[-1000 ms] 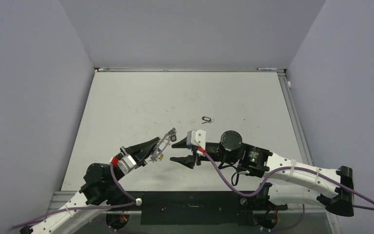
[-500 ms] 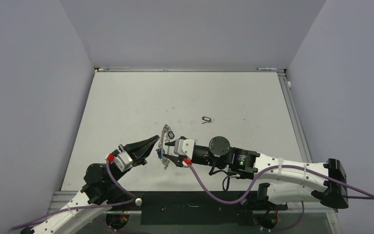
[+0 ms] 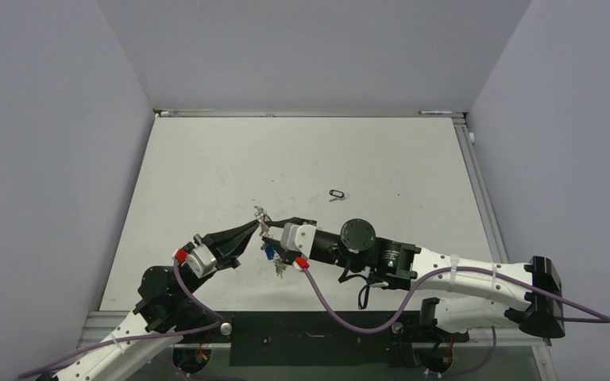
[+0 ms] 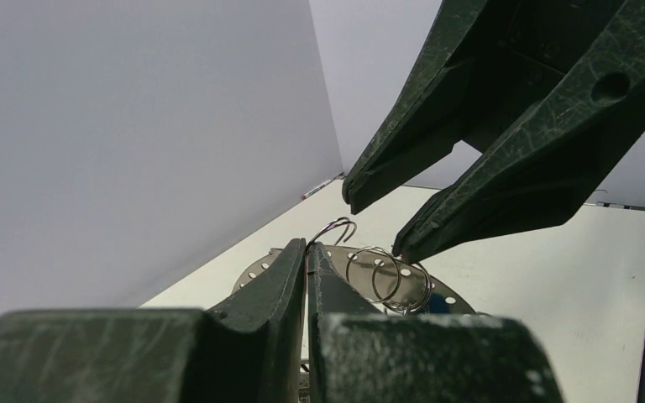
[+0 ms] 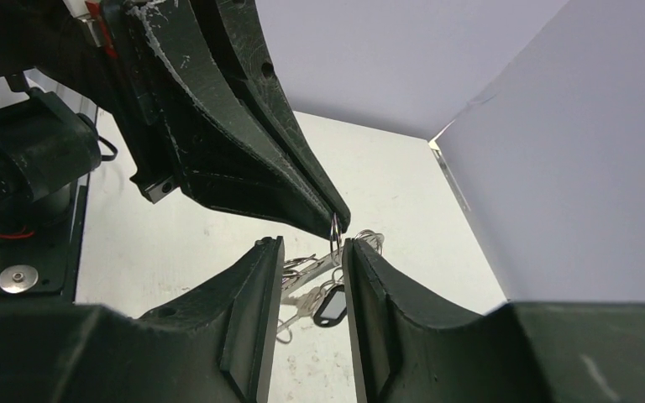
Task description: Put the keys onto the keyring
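2 grippers, 1 keyring, 1 loose key. Left gripper (image 3: 256, 225) is clamped tight on a thin wire loop of the flat, perforated grey metal keyring (image 4: 445, 295), held off the surface (image 3: 286, 151). Thin wire loops (image 4: 373, 274) and small keys (image 5: 329, 304), black and blue heads, dangle from it. Right gripper (image 3: 273, 238) is narrowly parted astride them. A black-tagged key (image 3: 336, 194) lies flat, well apart, long axis left-right.

Table (image 3: 302, 159): off-white matte top with light scuffs and a few small dark specks. Light is soft and even across the surface.

Enclosure: plain pale lavender-grey panels on three sides. Back wall (image 3: 310, 55) at 12 o'clock, left wall (image 3: 48, 159) at 9 o'clock, right wall (image 3: 572, 143) at 3 o'clock, all meeting the table edge.

A silver metal rail (image 3: 477, 186) runs along the table's 3 o'clock edge. At 6 o'clock a black strip (image 3: 310, 345) set in a metal frame borders the near edge.
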{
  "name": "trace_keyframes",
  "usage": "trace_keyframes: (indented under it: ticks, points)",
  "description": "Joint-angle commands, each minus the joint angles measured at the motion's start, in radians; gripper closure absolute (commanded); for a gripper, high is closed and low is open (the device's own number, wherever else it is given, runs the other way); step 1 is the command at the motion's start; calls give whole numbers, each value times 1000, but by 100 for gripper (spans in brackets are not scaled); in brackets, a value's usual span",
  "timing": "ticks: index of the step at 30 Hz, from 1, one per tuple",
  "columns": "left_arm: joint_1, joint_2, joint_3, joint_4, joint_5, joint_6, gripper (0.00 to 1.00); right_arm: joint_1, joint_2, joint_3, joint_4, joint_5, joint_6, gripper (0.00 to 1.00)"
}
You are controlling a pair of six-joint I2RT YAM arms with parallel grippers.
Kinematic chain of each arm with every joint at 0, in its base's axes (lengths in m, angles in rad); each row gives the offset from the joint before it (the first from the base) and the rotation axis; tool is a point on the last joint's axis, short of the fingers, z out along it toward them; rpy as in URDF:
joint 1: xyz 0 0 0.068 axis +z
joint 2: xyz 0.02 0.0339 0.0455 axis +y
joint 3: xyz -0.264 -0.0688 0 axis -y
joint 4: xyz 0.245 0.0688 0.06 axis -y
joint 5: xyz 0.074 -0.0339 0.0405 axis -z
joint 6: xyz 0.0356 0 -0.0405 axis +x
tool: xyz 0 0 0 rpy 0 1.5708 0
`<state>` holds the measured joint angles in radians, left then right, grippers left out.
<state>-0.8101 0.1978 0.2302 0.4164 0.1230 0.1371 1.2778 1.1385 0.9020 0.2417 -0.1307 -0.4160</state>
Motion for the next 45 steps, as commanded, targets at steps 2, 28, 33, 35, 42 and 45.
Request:
trace_keyframes:
  ticks: [2, 28, 33, 35, 42, 45]
  points:
    - [10, -1, 9, 96, 19, -19, 100, 2, 14, 38, 74, 32, -43, 67]
    - [18, -1, 5, 108, 41, -24, 100, -51, 65, 62, 63, 7, -53, 79]
    - [19, 1, 3, 113, 49, -25, 100, -52, 81, 81, 37, 1, -60, 85]
    - [19, 1, 3, 111, 49, -25, 100, -53, 92, 95, 19, 0, -62, 87]
    - [20, -9, 6, 87, 32, -23, 100, -65, 123, 126, -34, 27, -36, 95]
    - [20, -20, 12, 40, -9, -11, 100, -74, 123, 107, -19, 139, 50, 95]
